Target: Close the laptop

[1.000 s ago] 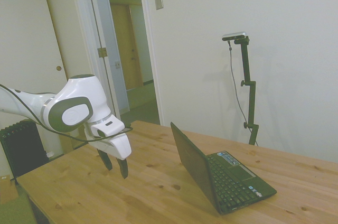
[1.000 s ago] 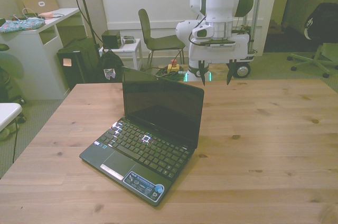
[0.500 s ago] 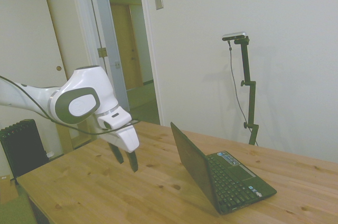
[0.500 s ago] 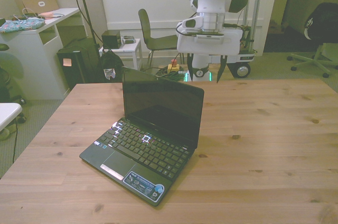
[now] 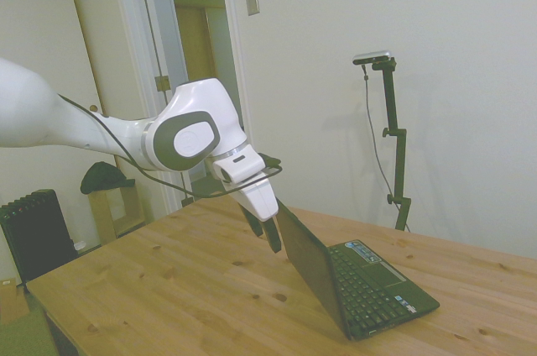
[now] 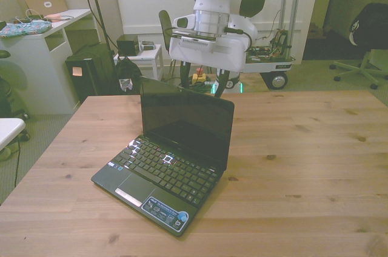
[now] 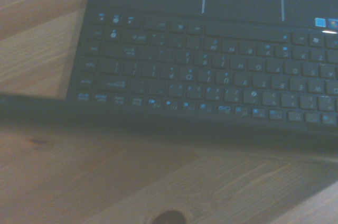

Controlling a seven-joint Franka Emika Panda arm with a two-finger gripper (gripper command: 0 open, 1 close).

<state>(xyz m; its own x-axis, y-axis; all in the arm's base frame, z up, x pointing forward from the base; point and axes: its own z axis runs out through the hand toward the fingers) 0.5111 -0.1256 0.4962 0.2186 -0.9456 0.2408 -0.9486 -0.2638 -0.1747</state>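
The laptop (image 6: 168, 159) is not yet closed: its screen stands wide open, leaning a little past upright, and the keyboard deck lies flat on the wooden counter (image 6: 315, 166). Nothing of the closing itself is done as far as the views show. The gripper (image 5: 263, 228) hangs just behind the top edge of the lid, on the lid's back side, close enough in the side view that I cannot tell whether a finger already touches the glossy back. The jaws stand apart with nothing between them; in the front view the two dark fingers show well spread above and behind the screen's top edge. What is left, by my reading, is the whole push: bring the fingers against the lid's back near its top and swing it forward and down onto the keys.

The laptop sits toward the front view's left of the counter's middle, turned at an angle. Its long axis, the hinge line, runs from the near right to the far left in the front view; the screen faces toward the near left corner of the counter, and the lid's back faces the far right. The bluish sticker (image 6: 165, 213) lies on the palm rest at the near corner. The wrist view looks down over the lid's edge onto the keyboard (image 7: 211, 84), blurred.
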